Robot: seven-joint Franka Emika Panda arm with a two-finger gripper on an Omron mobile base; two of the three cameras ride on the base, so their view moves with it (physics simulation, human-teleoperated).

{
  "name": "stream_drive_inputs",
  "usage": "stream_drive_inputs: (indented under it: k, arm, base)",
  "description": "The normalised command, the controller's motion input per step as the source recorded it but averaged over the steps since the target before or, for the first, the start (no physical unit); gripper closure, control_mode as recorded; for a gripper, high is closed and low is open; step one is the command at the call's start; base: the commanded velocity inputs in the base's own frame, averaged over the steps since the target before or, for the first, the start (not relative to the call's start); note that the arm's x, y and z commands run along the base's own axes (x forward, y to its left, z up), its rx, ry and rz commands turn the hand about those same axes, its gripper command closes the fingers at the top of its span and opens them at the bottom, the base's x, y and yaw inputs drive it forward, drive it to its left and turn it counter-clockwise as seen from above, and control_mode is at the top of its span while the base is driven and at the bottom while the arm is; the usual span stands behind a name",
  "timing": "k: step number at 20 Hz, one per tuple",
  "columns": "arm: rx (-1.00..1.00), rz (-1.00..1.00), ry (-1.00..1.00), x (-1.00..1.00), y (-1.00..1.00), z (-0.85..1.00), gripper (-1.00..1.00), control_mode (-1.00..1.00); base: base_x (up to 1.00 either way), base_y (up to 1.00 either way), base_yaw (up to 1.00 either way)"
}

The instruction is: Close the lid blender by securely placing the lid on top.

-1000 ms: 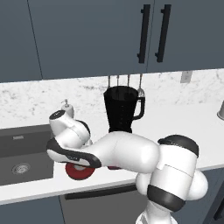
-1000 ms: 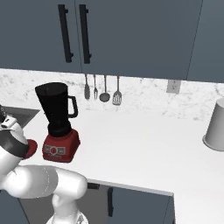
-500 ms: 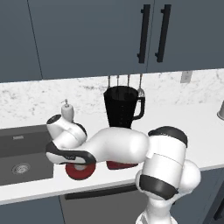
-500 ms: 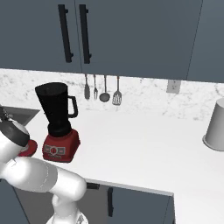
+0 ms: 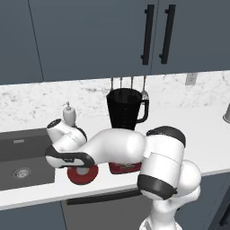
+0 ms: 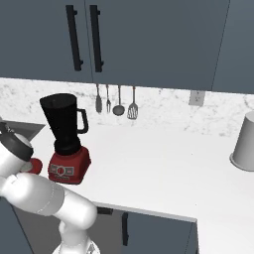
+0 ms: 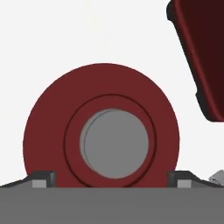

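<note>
- A white table point(image 6: 163, 163) runs under dark blue wall cabinets point(image 5: 90, 36), with a sink point(image 5: 22, 157) sunk into its left end.
- The white robot arm point(image 5: 121, 146) reaches low and left across the front edge of the table; over the last second it has swung a little further left and its elbow has folded in closer to the base.
- The blender point(image 5: 126, 112), a dark jar with a side handle on a red base, stands uncovered near the middle of the table, back from the front edge.
- The lid point(image 7: 100, 131), a flat red disc with a grey knob at its centre, lies flat on the table by the front edge, between the sink and the blender base, apart from both.
- The end effector point(image 7: 109, 179) hangs directly over the lid, jaws spread wide and empty, one fingertip either side of the disc.
- Judgement: it is now lined up for a pick-up; the lid has not been grasped yet.
</note>
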Motion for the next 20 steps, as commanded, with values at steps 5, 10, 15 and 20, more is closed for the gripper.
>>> stream_drive_inputs:
  k: [5, 10, 15, 20]
  arm:
    - [0.0, -0.11, -0.03, 0.0, 0.0, -0.16, -1.0, -1.0]
    - [0.0, -0.09, -0.04, 0.0, 0.0, -0.18, -1.0, -1.0]
    - [0.0, -0.06, -0.07, 0.04, -0.02, -0.2, -1.0, -1.0]
    - [0.0, -0.03, -0.09, 0.07, -0.09, -0.22, -1.0, -1.0]
  base:
    - [0.0, 0.0, 0.0]
    - [0.0, 0.0, 0.0]
    - [0.0, 0.0, 0.0]
    - [0.0, 0.0, 0.0]
